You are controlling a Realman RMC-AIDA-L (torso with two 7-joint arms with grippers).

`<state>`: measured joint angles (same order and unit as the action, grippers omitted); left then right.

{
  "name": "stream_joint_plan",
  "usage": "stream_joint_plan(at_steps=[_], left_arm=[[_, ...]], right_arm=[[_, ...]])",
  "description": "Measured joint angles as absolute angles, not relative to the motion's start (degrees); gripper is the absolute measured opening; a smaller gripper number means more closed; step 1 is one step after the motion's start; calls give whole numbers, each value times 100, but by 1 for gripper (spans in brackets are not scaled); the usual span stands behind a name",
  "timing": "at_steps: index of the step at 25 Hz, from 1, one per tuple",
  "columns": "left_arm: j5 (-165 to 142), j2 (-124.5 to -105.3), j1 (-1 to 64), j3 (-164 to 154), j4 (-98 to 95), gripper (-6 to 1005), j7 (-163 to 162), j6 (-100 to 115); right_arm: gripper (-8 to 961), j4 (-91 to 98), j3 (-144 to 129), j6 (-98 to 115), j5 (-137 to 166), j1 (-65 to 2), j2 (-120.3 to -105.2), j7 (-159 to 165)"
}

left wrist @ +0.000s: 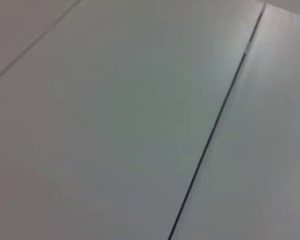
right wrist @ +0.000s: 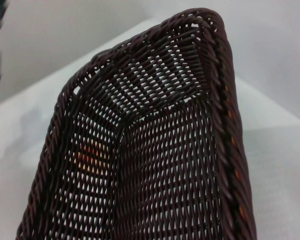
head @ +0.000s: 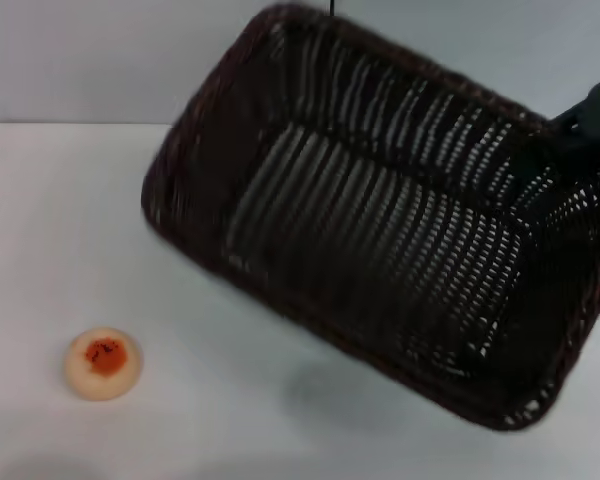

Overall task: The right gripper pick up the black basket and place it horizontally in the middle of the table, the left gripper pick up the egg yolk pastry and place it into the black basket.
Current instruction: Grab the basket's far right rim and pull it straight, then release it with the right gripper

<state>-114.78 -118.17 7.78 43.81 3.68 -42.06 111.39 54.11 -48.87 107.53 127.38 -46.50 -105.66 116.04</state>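
The basket (head: 380,225) hangs tilted above the table (head: 40,230), its open mouth turned toward the head camera so the woven floor and sloping sides show; a soft shadow lies on the table below its near edge. The right gripper (head: 588,125) shows only as a dark block at the basket's far right rim, touching it — it appears to carry the basket there, though whether its claw is clamped on the rim cannot be told. The pastry (head: 102,364) sits on the table well apart from the basket, off its near left corner, with the orange centre facing up. In the right wrist view the basket (right wrist: 155,165) fills the picture, braided rim running along one side, and an orange blur glows through the open weave of the side wall — the pastry (right wrist: 91,155) seen through it. The left gripper is out of sight; its wrist view shows only a pale flat surface (left wrist: 115,125) crossed by a thin dark seam (left wrist: 210,140).
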Motion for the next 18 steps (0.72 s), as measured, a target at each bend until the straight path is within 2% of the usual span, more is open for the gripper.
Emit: stream_joint_plan(at_steps=[5,8,14,18], left_arm=[[-11478,-11828,799,4335,369,800,-4243,11149],[-11479,-11817,812,4296,363,800,-4372,11151],[-11478,-11812,844,4288,316,800,-4499,11131],[-11478,-11812,867,4236,314,800,-4500,11123]], right_arm=[[155,5376,-5312,10828,12770,-4837,-10605,10872],[155,5370,-5479,10827,12825,-4883,-10677,10544],[168,5365,-5590,10651,13444,-5032,-10923,10217],[178,5359,-5562,10625,13537,-5073,-10981,10013]])
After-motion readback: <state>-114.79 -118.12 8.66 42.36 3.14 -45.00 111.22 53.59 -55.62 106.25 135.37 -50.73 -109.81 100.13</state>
